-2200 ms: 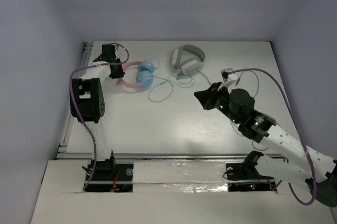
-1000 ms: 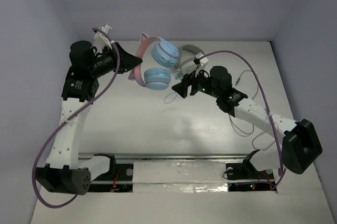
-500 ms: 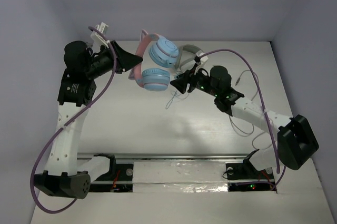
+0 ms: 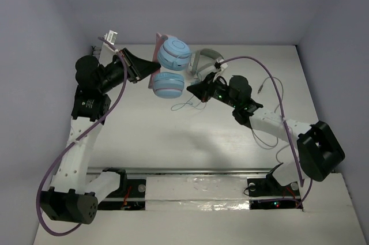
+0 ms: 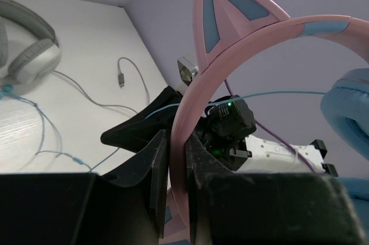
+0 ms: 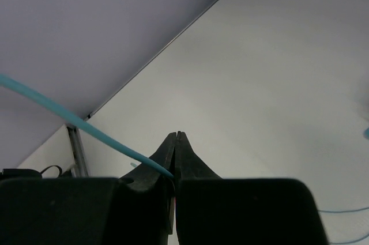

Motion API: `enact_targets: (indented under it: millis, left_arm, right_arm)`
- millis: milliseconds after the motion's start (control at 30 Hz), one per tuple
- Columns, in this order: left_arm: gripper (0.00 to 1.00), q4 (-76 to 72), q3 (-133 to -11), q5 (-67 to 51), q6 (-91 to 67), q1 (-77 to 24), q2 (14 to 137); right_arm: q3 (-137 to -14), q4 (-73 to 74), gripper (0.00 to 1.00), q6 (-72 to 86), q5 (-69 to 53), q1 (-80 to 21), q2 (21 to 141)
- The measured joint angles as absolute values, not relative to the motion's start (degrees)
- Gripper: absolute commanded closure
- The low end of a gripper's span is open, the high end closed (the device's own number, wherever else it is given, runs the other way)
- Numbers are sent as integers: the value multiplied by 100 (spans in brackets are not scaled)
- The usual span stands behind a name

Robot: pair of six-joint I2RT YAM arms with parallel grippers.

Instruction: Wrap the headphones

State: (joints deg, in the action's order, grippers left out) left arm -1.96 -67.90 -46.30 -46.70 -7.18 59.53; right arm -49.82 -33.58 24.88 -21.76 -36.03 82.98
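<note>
The right gripper (image 6: 176, 135) has its jaws pressed together on the thin light-blue cable (image 6: 57, 108), which runs taut up and away to the left in the right wrist view. The left gripper (image 5: 177, 147) is clamped on the pink headband (image 5: 187, 101), holding the headphones (image 4: 169, 85) in the air over the far left part of the table (image 4: 173, 141), the 2 ear cups stacked one above the other.

The pinch is some way back from the fingertips, but on a thin, slick cord, so I judge it may slide out once the arm starts circling. With so little slack between the 2 grips, a hard pull could also twist the headband in the left jaws or strain the cable where it leaves the cup. The loose loops (image 4: 185, 105) hang just beside the white-grey headphones (image 4: 204, 60) and their grey cable (image 5: 124, 78), so a wide sweep could snag them and drag them along.

2.2 s ago the headphones lie flat on the table with the right arm well back. 1 s ago they are already lifted and the right jaws stand apart near the lower cup. Now those jaws are closed on the cable, nearer the cups, and the headphones are turned with the cups about as far apart as before.
</note>
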Motion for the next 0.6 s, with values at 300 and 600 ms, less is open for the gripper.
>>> enact_targets:
  millis: [300,600]
  left_arm:
    - [100,-1186,-5916,-4222,-5649,-1111,5972]
    - [100,-395,-5837,-4073,-4698,-1087,5502]
  right_arm:
    - [-4965,-3148,100,2587,-1527,-4003,8296]
    - [-5489,-1929,100,2062,-154,-4021,7220]
